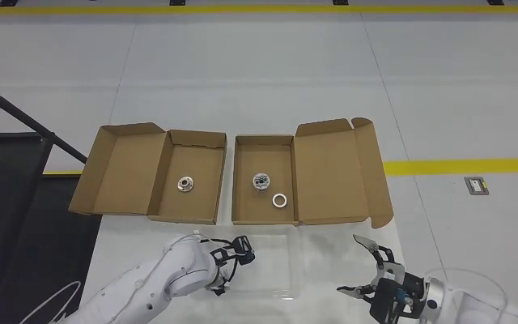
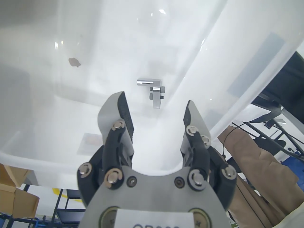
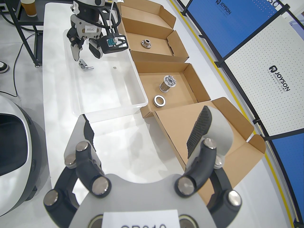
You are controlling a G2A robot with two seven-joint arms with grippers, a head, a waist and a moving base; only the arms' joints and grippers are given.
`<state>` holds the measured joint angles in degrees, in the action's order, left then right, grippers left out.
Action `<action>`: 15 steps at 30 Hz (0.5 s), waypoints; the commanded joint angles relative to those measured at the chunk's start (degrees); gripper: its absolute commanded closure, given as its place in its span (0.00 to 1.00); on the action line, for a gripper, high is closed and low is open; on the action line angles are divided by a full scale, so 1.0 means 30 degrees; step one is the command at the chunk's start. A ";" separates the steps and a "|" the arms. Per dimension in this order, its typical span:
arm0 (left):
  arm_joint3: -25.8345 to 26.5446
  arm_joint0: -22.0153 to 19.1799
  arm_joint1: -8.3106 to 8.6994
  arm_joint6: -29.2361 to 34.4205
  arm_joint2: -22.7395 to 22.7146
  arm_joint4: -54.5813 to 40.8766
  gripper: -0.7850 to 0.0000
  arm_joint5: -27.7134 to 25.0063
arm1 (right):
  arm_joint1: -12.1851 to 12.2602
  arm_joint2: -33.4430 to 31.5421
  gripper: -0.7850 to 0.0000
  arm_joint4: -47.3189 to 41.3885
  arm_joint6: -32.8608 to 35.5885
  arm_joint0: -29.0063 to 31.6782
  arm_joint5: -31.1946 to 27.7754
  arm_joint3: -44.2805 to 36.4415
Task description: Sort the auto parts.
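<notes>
A small L-shaped metal bracket [image 2: 154, 90] [image 3: 85, 65] lies on the floor of the clear plastic tray [image 3: 140, 104]. My left gripper [image 2: 155, 106] [image 3: 86, 54] [image 1: 235, 261] hangs open just above the bracket, not touching it. The left cardboard box [image 1: 210, 158] holds a flanged metal hub [image 1: 185, 185] [image 3: 145, 43]. In the right cardboard box [image 1: 243, 162] sit a ribbed metal cylinder [image 1: 261, 181] [image 3: 167, 83] and a metal ring [image 1: 280, 200] [image 3: 159, 101]. My right gripper [image 3: 147, 125] [image 1: 362, 266] stands open over the table beside the tray, nothing between its fingers.
A small brown speck [image 2: 74, 62] [image 3: 115, 67] lies on the tray floor. Open box flaps [image 1: 340, 170] spread to both sides. A paper cup [image 3: 29, 6] stands on a black rack beyond the table's end.
</notes>
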<state>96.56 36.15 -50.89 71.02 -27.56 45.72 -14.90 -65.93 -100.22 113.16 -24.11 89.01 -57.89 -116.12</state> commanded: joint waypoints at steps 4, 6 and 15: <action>-0.0625 0.0196 -0.0363 -0.0083 0.0274 0.0431 0.53 0.0508 | 0.0000 0.0000 0.00 0.0000 0.0000 0.0000 0.0000 0.0000; -0.0821 0.0270 -0.0474 -0.0016 0.0306 0.0497 0.55 0.0711 | 0.0000 0.0000 0.00 0.0000 0.0000 0.0000 0.0000 0.0000; -0.0869 0.0722 -0.0706 0.0447 -0.0010 0.1087 0.68 0.1817 | 0.0000 0.0000 0.00 0.0000 0.0000 0.0000 0.0000 0.0000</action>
<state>93.89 38.10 -53.03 71.98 -27.31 48.93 -9.61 -65.93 -100.22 113.16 -24.11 89.01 -57.89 -116.12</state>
